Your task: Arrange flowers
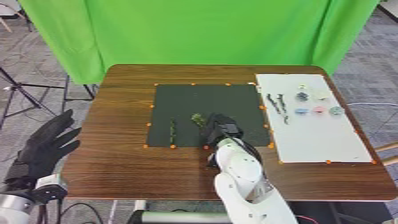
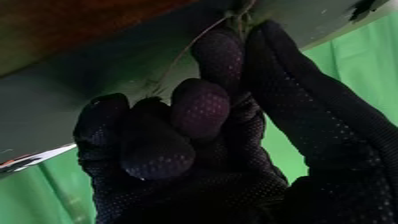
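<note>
My right hand (image 1: 222, 129) is low over the black mat (image 1: 213, 95), right beside a small green sprig (image 1: 197, 119). In the right wrist view, the thumb and a finger of the right hand (image 2: 209, 145) pinch a thin stem (image 2: 240, 17); the other fingers are curled. A long green stem (image 1: 172, 131) lies on the mat to the left. On the white board (image 1: 311, 142) are dark twigs (image 1: 282, 104) and several small flower heads, among them a blue one (image 1: 301, 111) and a pink one (image 1: 319, 109). My left hand (image 1: 46, 142) is open beyond the table's left edge.
Orange markers (image 1: 151, 106) line the mat's and board's edges on the brown table (image 1: 115, 165). A green curtain (image 1: 195, 35) hangs behind the table. Tripod legs (image 1: 44, 85) stand on the floor at the left.
</note>
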You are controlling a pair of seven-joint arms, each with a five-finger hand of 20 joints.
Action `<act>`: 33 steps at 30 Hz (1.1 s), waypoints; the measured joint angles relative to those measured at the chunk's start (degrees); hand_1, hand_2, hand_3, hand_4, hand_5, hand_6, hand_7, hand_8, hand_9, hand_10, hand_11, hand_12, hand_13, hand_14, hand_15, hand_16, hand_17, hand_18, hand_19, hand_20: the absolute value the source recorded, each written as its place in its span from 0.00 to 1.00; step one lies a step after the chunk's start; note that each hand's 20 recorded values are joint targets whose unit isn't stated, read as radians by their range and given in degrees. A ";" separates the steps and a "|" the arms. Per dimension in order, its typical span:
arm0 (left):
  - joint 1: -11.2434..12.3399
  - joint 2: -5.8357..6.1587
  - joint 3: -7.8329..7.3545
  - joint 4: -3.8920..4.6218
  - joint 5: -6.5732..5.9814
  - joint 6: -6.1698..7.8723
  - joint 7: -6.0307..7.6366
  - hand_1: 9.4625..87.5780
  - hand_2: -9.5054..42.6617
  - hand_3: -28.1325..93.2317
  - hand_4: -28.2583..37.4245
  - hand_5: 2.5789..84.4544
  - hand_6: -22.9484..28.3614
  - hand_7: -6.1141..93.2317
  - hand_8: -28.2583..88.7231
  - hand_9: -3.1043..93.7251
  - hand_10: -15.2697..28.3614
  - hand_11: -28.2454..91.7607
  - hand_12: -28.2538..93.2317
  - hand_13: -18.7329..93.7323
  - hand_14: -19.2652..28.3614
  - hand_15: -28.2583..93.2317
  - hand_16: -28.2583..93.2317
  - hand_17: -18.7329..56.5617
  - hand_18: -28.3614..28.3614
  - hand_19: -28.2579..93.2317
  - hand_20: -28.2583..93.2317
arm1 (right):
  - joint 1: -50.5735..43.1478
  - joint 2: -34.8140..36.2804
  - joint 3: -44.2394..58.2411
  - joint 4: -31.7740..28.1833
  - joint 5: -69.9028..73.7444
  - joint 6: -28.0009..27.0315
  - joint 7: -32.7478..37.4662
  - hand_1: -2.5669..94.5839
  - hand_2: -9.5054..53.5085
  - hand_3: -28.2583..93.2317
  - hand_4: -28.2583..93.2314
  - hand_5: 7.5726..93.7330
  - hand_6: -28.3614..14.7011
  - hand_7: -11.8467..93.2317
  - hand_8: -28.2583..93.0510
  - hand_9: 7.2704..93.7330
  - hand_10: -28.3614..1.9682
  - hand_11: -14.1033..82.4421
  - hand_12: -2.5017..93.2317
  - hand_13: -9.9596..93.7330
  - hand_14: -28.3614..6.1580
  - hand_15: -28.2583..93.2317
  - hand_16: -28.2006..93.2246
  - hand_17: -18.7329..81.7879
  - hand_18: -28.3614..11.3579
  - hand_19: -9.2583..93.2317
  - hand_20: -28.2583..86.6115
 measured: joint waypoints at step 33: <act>0.26 -0.37 -0.44 -0.04 0.00 -0.29 0.08 0.17 0.08 0.81 0.00 0.22 0.46 0.25 0.16 0.21 0.54 0.33 0.39 0.29 0.64 0.38 0.27 0.11 0.84 0.54 0.30 | -0.54 3.58 1.04 -4.64 0.18 1.16 0.53 0.25 0.00 0.92 0.01 0.39 0.43 0.56 0.10 0.39 0.26 0.76 0.49 0.55 0.36 0.91 0.47 0.37 0.11 0.86 0.71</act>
